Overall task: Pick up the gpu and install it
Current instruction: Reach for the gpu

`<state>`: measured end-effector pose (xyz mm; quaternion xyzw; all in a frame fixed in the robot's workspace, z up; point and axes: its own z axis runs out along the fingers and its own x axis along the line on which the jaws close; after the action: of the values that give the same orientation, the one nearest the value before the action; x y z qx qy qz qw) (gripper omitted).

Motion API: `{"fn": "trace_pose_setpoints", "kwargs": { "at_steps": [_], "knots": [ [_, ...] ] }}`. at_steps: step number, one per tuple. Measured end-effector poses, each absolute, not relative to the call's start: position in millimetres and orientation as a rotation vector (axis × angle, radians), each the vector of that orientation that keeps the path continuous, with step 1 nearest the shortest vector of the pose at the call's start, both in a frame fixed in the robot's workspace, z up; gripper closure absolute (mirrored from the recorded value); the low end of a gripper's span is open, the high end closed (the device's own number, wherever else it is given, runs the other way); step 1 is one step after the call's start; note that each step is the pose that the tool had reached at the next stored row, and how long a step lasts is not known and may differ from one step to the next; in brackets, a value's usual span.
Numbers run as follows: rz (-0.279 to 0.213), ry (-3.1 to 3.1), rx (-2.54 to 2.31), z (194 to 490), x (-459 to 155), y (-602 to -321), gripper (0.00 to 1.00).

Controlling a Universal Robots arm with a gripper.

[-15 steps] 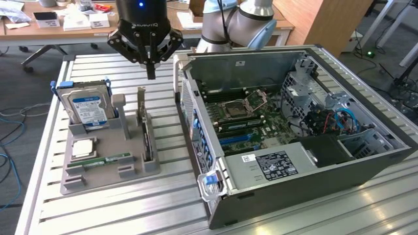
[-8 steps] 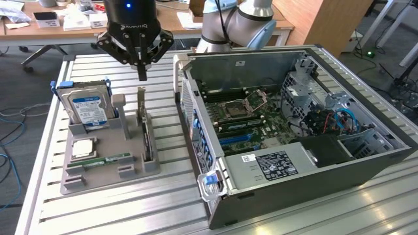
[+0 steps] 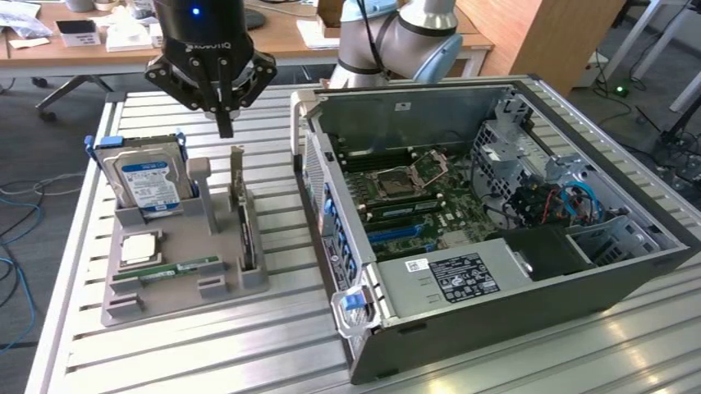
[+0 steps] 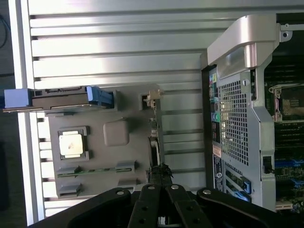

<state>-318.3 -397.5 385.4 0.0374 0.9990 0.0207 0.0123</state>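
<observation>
As we see it, gripper [image 3: 226,125]: pressed together, empty, above the gpu [image 3: 245,223].
tray [image 3: 176,289]: beneath the gpu, holding it upright.

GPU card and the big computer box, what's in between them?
Between the gpu and the computer case: only the grey holder's edge and bare slatted table, in the exterior view.

Black jaws, blue light [image 3: 195,11], grey-blue arm [image 3: 408,37].

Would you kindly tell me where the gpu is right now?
The gpu stands on edge in the grey holder tray on the exterior view's left, between the hard drive and the open computer case, just below the gripper.
</observation>
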Motion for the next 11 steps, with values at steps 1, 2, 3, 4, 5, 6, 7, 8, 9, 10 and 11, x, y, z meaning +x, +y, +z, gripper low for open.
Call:
{"fn": "trace_pose_setpoints", "kwargs": {
  "at_steps": [1, 2, 3, 4, 5, 6, 7, 8, 9, 10, 11],
  "knots": [
    [0.064, 3.114, 0.117, 385.2, -319.8, -397.5, 0.89],
    [0.064, 3.114, 0.117, 385.0, -321.2, -397.5, 0.89],
    [0.064, 3.115, 0.117, 384.7, -322.4, -397.5, 0.89],
    [0.063, 3.115, 0.117, 384.6, -323.3, -397.5, 0.89],
    [0.063, 3.115, 0.117, 384.5, -323.5, -397.5, 0.89],
    [0.063, 3.115, 0.116, 384.5, -323.5, -397.5, 0.89],
    [0.063, 3.115, 0.116, 384.5, -323.5, -397.5, 0.89],
    [0.063, 3.115, 0.116, 384.5, -323.5, -397.5, 0.89],
    [0.063, 3.115, 0.117, 384.5, -323.5, -397.5, 0.89],
    [0.063, 3.115, 0.117, 384.5, -323.6, -397.5, 0.89],
    [0.063, 3.115, 0.116, 384.5, -323.6, -397.5, 0.89]
  ]
}}
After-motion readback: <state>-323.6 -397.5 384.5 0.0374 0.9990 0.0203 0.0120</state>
